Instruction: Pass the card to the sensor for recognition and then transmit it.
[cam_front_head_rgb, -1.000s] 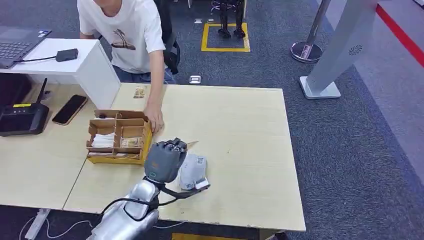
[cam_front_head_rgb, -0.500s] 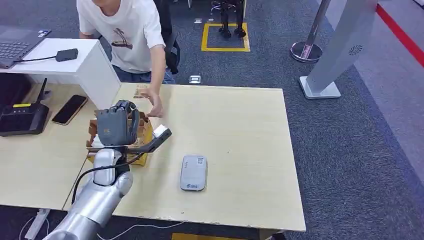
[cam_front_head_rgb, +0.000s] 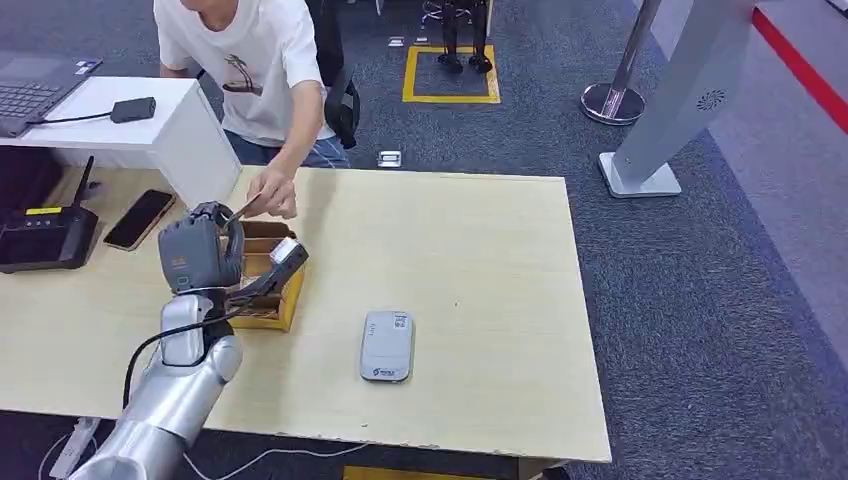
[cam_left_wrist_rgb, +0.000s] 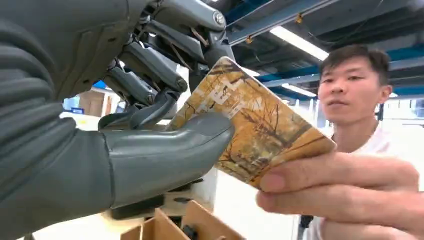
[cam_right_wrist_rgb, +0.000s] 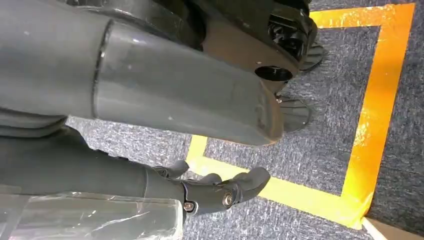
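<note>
Looking down in the head view: wooden table (cam_front_head_rgb: 480, 300), the landmark. Left hand (cam_front_head_rgb: 200, 250) raised over the table's left part, above the cardboard divider box (cam_front_head_rgb: 270, 285), fingers curled toward a card (cam_front_head_rgb: 243, 208) seen edge-on as a thin sliver. A person's hand (cam_front_head_rgb: 272, 192) meets the card from the table's far side. Grey sensor (cam_front_head_rgb: 387, 345) lies flat near the table's middle front, well apart from the box. Phone (cam_front_head_rgb: 140, 218) and black device (cam_front_head_rgb: 45, 238) rest on the adjoining desk, left of the table.

Left wrist view: left hand (cam_left_wrist_rgb: 125, 145) pinches the card (cam_left_wrist_rgb: 250, 132), a brown and gold printed piece, between the thick thumb and the darker fingers (cam_left_wrist_rgb: 150, 75) above. The person's fingers (cam_left_wrist_rgb: 340, 190) grip the card's opposite end. Box edges (cam_left_wrist_rgb: 170, 227) show beneath.

Right wrist view: right hand (cam_right_wrist_rgb: 220, 192) hangs over grey carpet (cam_right_wrist_rgb: 320, 145) with yellow tape, fingers loosely curled and apart, holding nothing.
</note>
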